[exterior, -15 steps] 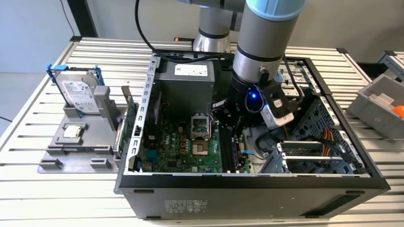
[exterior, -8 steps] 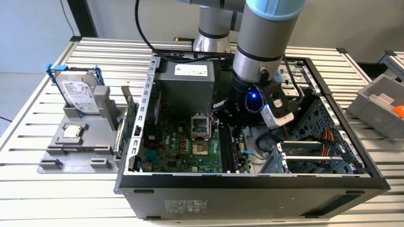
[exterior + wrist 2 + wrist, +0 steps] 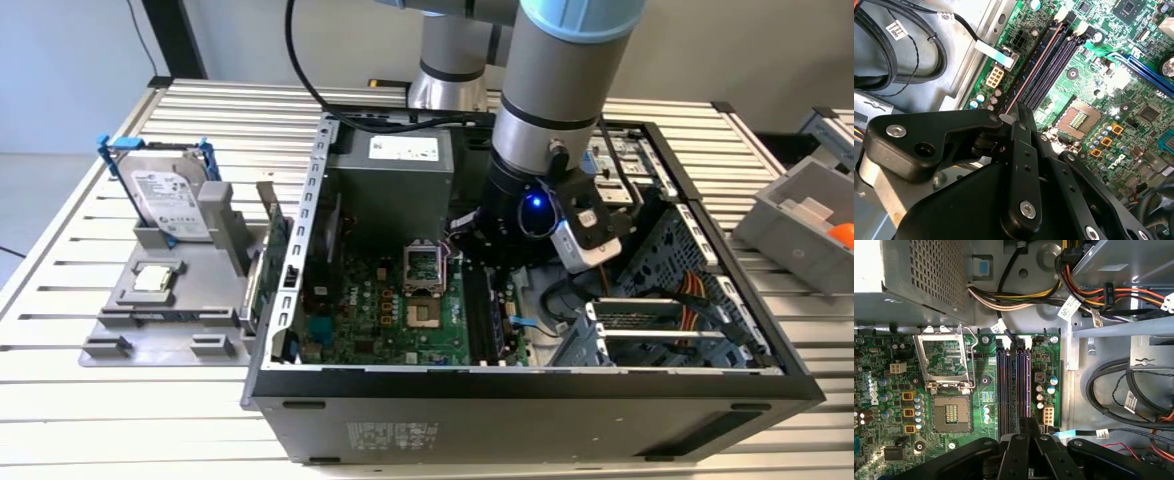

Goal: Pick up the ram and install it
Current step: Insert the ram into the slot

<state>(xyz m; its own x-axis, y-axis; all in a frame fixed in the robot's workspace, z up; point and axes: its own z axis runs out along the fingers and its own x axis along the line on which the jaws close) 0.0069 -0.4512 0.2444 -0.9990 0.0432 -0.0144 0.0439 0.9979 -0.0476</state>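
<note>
Slatted metal table [image 3: 107, 400], open computer case [image 3: 534, 385] holding green motherboard [image 3: 387, 310], gripper [image 3: 1016, 112] lowered over memory slots [image 3: 1014, 390], fingers pinched narrow, grasp unclear.

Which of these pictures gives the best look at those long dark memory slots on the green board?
The first wrist view: the long dark memory slots run straight and unobstructed above the black gripper. The second wrist view shows them slanting away, partly behind the gripper. In the exterior view they appear as a thin strip beside the arm.

the ribbed silver metal table [image 3: 120, 400] looks matt; the black steel computer case [image 3: 534, 420] has a dull finish. the green glossy motherboard [image 3: 884, 390] glints; the black plastic gripper [image 3: 1024, 117] is semi-matt.
</note>
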